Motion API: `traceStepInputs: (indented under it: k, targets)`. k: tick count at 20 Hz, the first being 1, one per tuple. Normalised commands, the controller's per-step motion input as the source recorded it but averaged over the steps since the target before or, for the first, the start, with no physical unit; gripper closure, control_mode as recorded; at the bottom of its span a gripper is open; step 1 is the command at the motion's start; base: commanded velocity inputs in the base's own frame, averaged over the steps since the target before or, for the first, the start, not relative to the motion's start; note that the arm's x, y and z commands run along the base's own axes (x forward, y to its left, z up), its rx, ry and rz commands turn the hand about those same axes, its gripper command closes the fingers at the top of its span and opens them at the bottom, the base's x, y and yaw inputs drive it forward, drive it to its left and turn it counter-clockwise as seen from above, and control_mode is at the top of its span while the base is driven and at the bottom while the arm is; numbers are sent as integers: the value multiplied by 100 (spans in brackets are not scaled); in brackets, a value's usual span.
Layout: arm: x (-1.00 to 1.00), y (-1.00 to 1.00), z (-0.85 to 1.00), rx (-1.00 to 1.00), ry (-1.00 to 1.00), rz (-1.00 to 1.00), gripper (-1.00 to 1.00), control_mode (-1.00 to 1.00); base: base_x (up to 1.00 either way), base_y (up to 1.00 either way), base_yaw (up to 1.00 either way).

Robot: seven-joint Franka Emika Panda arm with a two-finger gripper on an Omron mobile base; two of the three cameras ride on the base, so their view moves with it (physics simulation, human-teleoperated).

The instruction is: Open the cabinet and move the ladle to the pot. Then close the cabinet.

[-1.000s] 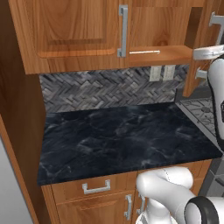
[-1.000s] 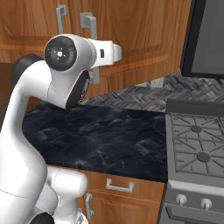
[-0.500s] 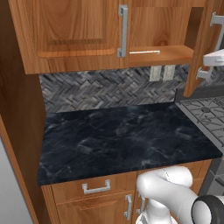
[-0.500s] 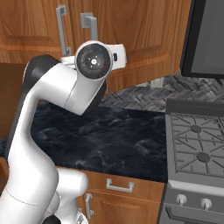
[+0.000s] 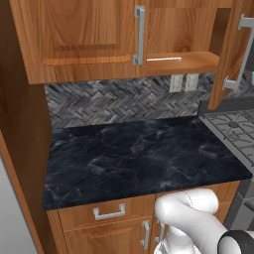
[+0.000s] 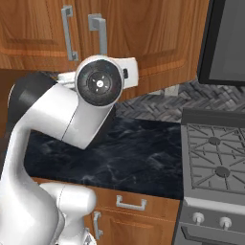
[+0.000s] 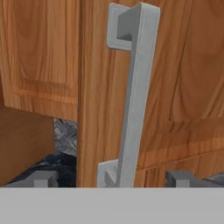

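Since a second ago the white arm is swinging further right in the left base view, its hand leaving the picture. The cabinet of reddish-brown raised-panel wood is standing with its right door swung open toward the stove. The hand view is showing that door's squared silver bar handle upright and close, between the gripper's released, widely spread fingertips. A thin silver rod is lying on the cabinet's floor.
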Motion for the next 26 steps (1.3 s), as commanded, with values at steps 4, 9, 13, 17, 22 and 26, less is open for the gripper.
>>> traceStepInputs:
  k: [4,9,13,17,22,26]
  targets:
    - [-58,26,10,-1,-1,-5,-100,-100,0,0,0]
    - [-23,75,3,-8,-7,-17,-100,-100,0,0,0]
    - [8,100,0,-17,-6,-29,-100,-100,0,0,0]
    - [24,89,0,-18,0,-34,-100,-100,0,0,0]
    - [68,61,-1,-22,0,-34,-100,-100,0,0,0]
    - [97,21,0,-19,2,-33,-100,-100,0,0,0]
